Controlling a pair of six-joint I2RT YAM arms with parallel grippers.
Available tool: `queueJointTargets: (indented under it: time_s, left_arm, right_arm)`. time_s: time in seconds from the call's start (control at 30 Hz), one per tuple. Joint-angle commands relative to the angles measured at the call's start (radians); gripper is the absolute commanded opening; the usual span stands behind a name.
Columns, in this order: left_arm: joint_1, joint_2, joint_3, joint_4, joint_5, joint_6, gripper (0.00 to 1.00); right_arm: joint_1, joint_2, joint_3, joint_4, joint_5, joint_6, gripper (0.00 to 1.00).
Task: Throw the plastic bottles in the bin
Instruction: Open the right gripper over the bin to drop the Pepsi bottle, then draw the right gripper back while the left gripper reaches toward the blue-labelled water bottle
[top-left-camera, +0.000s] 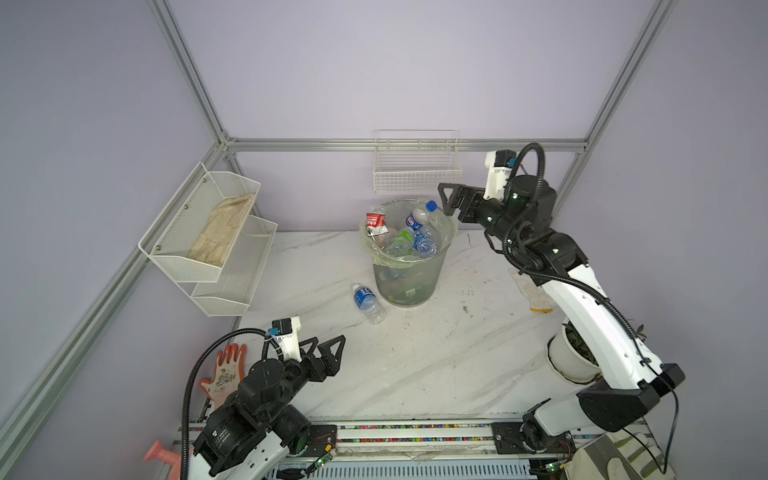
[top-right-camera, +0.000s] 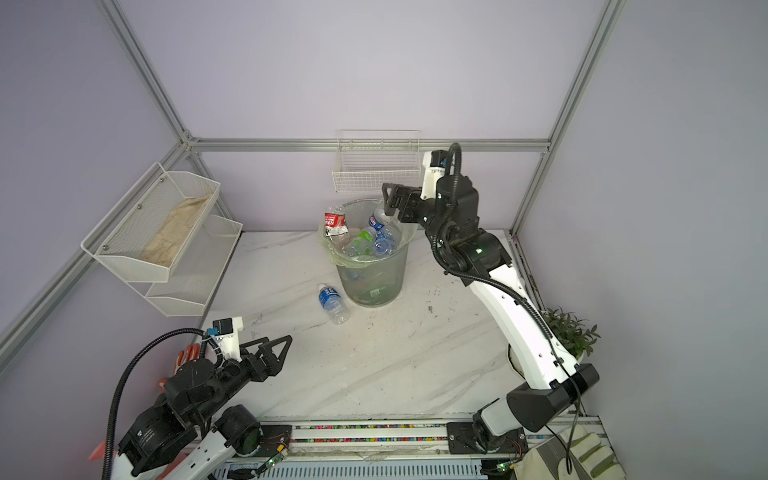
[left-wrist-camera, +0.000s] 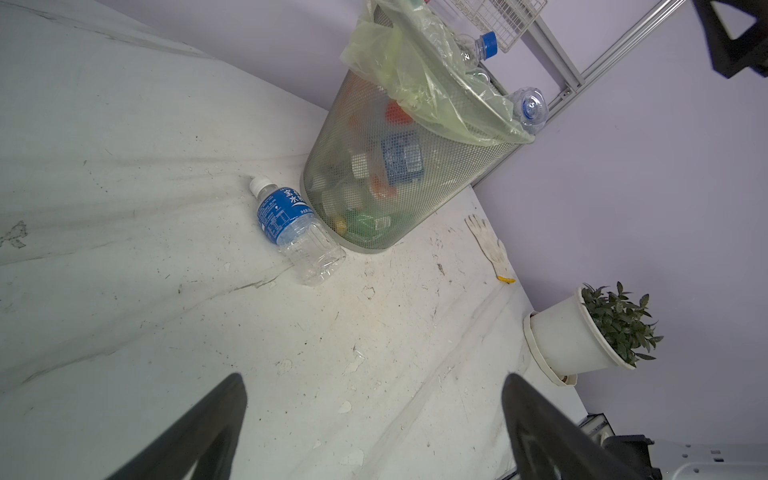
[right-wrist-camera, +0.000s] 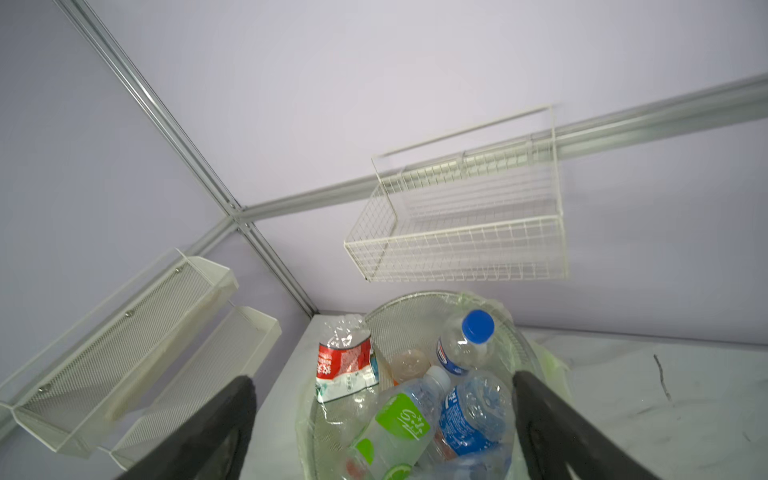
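The bin stands at the back middle of the table, piled to its rim with plastic bottles. A crumpled red-label one leans over the rim beside a blue-capped one, a green-label one and a blue-label one. My right gripper hangs open and empty just above the bin's right rim. Another blue-label bottle lies on the table against the bin's left foot. My left gripper is open and empty at the front left.
A white wire basket hangs on the back wall above the bin. A two-tier mesh shelf is on the left wall. A potted plant and white glove lie at the right, an orange glove and pink watering can at the front left.
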Motion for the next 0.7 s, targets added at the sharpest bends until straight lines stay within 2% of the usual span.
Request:
queueJointTargets:
  time_s: [0.0,0.17,0.37,0.53,0.67]
  left_arm:
    - [-0.005,0.013,0.074,0.018,0.015,-0.008,0.94]
    - [-0.005,0.038,0.067,0.018,0.022,-0.017,0.94]
    - [-0.005,0.141,0.061,0.021,0.024,-0.053,0.94]
    - [-0.005,0.238,0.056,0.061,0.025,-0.081,0.98]
    - [-0.005,0.318,0.065,0.086,0.017,-0.093,1.00]
  right_arm:
    - [-0.001,-0.030,-0.085,0.048,0.003,0.017,0.97]
    - [-0.001,-0.142,-0.225,0.082,0.017,0.042,0.97]
    - [-0.001,-0.255,-0.362,0.067,0.053,0.080,0.98]
    - [-0.001,-0.327,-0.477,0.023,0.134,0.102,0.97]
    - [-0.002,-0.364,-0.570,-0.040,0.244,0.143,0.97]
